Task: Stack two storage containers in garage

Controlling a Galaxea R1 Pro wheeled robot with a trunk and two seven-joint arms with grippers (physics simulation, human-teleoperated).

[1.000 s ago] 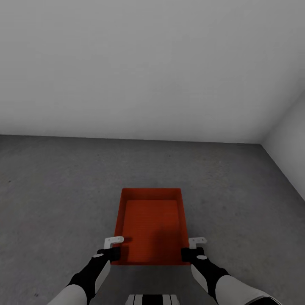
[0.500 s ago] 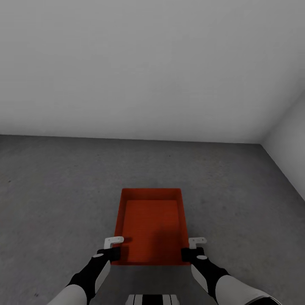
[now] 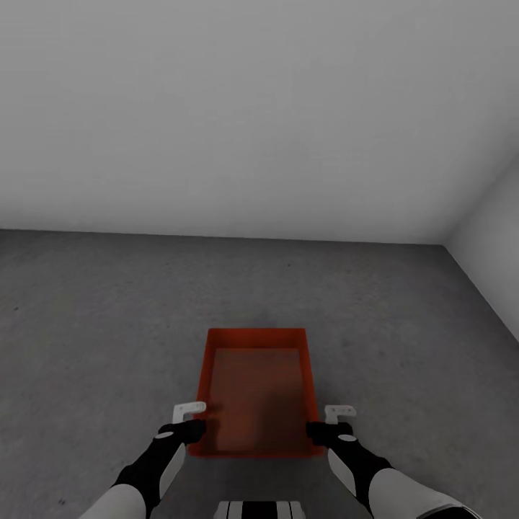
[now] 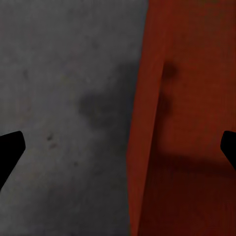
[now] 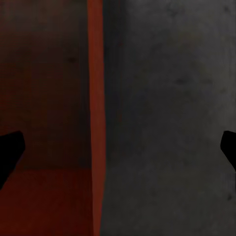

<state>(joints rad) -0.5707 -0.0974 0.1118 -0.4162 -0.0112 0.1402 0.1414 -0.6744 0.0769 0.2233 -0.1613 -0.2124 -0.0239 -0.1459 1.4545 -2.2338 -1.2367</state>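
Head view: container (image 3: 256,393) btwn left hand (image 3: 189,420) & right hand (image 3: 330,424).

We hold both arms forward toward twelve o'clock, wrists level. Our left gripper (image 3: 189,420) sits at about seven o'clock in the head view, our right gripper (image 3: 330,423) at about five, both with fingers spread wide apart.

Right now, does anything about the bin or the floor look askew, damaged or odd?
Nothing stands out. The red bin looks square to the view, walls intact and nothing inside, over plain grey floor. Both tools are open, straddling its side walls.
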